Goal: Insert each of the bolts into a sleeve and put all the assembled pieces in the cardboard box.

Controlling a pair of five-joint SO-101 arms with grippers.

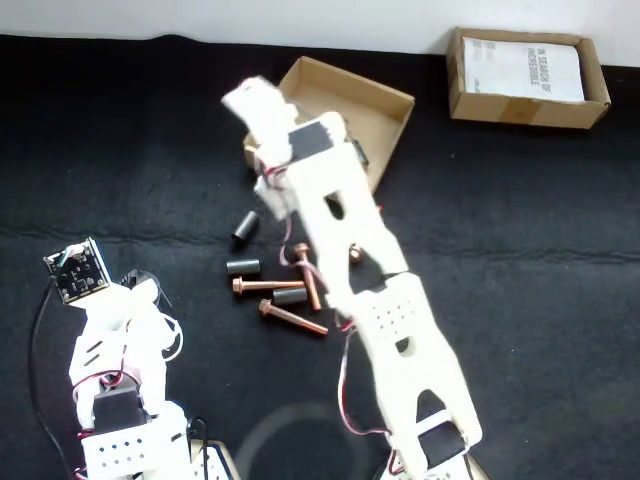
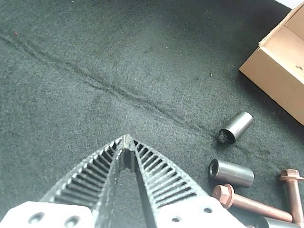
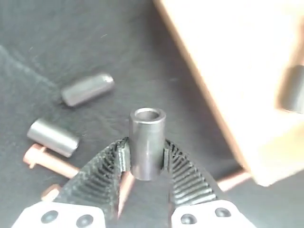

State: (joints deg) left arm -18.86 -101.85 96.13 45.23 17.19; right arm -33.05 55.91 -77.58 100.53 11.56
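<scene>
My right gripper (image 3: pixel 146 161) is shut on a dark steel sleeve (image 3: pixel 147 142) that stands upright between its fingers, just beside the open cardboard box (image 3: pixel 228 57). A copper shank (image 3: pixel 125 187) shows under the sleeve; I cannot tell whether it sits inside. In the high view the right arm (image 1: pixel 340 210) stretches to the box (image 1: pixel 345 105). Loose sleeves (image 1: pixel 245 227) (image 1: pixel 243 267) and copper bolts (image 1: pixel 268 286) (image 1: pixel 293 318) lie on the cloth beside it. My left gripper (image 2: pixel 128 142) is shut and empty over bare cloth, short of a sleeve (image 2: pixel 236 127) and a bolt (image 2: pixel 251 202).
A second cardboard box (image 1: pixel 525 75) with a printed sheet in it stands at the back right. A blurred grey piece (image 3: pixel 294 90) lies inside the open box. The left arm (image 1: pixel 120 340) stays at the front left. Black cloth (image 1: pixel 520 260) covers the table.
</scene>
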